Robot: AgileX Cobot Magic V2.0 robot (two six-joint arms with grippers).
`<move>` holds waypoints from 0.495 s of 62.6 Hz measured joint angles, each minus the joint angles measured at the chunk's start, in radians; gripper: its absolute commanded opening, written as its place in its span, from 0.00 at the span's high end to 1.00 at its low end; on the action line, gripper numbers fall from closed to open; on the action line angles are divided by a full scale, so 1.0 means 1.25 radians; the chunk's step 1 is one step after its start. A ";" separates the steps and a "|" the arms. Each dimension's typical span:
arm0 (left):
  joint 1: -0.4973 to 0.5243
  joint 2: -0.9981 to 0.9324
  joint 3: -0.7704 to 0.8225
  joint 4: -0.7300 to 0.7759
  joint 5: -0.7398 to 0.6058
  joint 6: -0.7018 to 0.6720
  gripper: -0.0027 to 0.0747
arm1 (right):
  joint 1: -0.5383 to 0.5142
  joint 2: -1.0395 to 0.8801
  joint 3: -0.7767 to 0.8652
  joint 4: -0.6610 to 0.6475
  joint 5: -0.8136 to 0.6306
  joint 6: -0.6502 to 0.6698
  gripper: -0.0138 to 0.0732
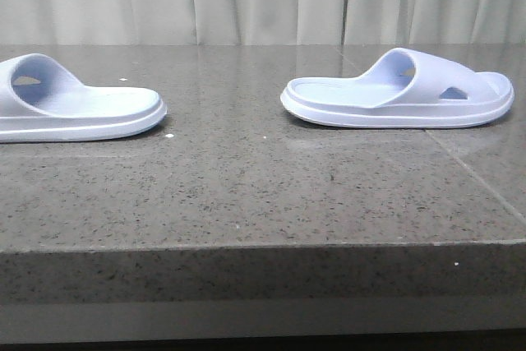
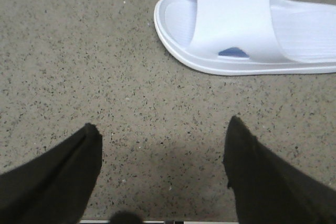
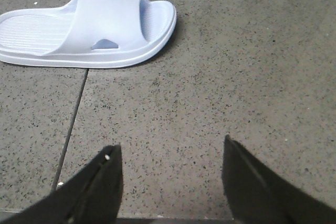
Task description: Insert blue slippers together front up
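Front view: ribbed foam blue slippers point(image 1: 399, 90)

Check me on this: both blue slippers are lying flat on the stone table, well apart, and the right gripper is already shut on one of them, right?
Not quite. The right gripper is open and holds nothing; the right wrist view shows bare stone table between its fingers. The rest stands: the left slipper and the right slipper lie flat, well apart.

Front camera sits low at the stone table point(image 1: 246, 195) edge, facing curtains; each wrist camera looks down, sharing one slipper point(image 2: 252, 24) point(image 3: 89, 30) with it.
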 measured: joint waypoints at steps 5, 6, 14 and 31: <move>0.000 0.062 -0.040 0.006 0.025 0.000 0.33 | 0.000 0.000 0.000 0.000 0.000 0.000 0.32; 0.000 0.072 -0.046 0.008 0.027 0.000 0.33 | 0.000 0.000 0.000 0.000 0.000 0.000 0.32; 0.031 0.168 -0.095 -0.006 0.034 0.004 0.33 | 0.000 0.000 0.000 0.000 0.000 0.000 0.32; 0.240 0.332 -0.156 -0.323 0.029 0.255 0.33 | 0.000 0.000 0.000 0.000 0.000 0.000 0.32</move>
